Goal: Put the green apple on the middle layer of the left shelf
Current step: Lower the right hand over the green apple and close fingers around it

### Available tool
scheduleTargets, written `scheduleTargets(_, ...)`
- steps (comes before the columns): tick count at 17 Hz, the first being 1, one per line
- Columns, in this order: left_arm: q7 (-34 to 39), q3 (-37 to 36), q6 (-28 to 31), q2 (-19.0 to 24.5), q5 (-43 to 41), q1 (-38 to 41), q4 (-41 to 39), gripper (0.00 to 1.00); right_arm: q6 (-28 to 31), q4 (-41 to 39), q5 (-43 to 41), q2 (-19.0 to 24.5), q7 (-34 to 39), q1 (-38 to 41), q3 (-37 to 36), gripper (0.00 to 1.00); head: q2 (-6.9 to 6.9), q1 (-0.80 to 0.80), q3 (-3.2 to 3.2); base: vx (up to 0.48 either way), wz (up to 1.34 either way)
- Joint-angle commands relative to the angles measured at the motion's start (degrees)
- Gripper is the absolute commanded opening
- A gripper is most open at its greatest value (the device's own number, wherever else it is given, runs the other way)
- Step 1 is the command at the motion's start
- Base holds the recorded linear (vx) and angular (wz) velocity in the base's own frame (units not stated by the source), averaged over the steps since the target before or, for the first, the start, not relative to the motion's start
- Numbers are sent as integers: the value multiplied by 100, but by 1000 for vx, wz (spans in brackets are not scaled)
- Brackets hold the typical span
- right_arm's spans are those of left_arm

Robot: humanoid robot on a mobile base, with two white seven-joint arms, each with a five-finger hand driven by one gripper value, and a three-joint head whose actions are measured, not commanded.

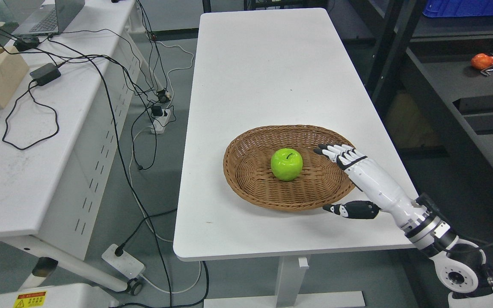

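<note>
Apple: green apple (286, 164), in middle of wicker basket (246, 171) on white surface (272, 72).
Robot hand: right robot hand (360, 173), fingers extended, empty, over basket's right rim, near apple.

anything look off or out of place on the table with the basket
Nothing stands out. The green apple sits upright in the wicker basket on the white table, nothing spilled or damaged. The right hand is open beside the apple, holding nothing.

White table (272, 64) centre; cabled desk (24, 162) left; dark shelving (456, 85) right
</note>
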Motion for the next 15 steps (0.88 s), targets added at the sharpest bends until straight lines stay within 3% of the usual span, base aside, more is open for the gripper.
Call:
scheduleTargets(1, 3, 0, -14, 100, 0, 0, -2, 100, 125, 464, 551, -428, 586, -953, 1516, 100, 0, 0, 0, 0, 0)
scheduleTargets(7, -5, 0, -23, 100, 0, 0, 7, 100, 319, 2019, 542, -332, 675, -2588, 2264, 100, 0, 0, 0, 0, 0)
scheduleTargets(11, -5, 0, -23, 100, 0, 0, -2, 100, 336, 2766, 857, 1, 771, -2800, 2888, 100, 0, 0, 0, 0, 0)
scheduleTargets(15, 3, 0, -23, 100, 0, 0, -2, 100, 363, 3539, 1140, 510, 815, -3194, 3004, 100, 0, 0, 0, 0, 0)
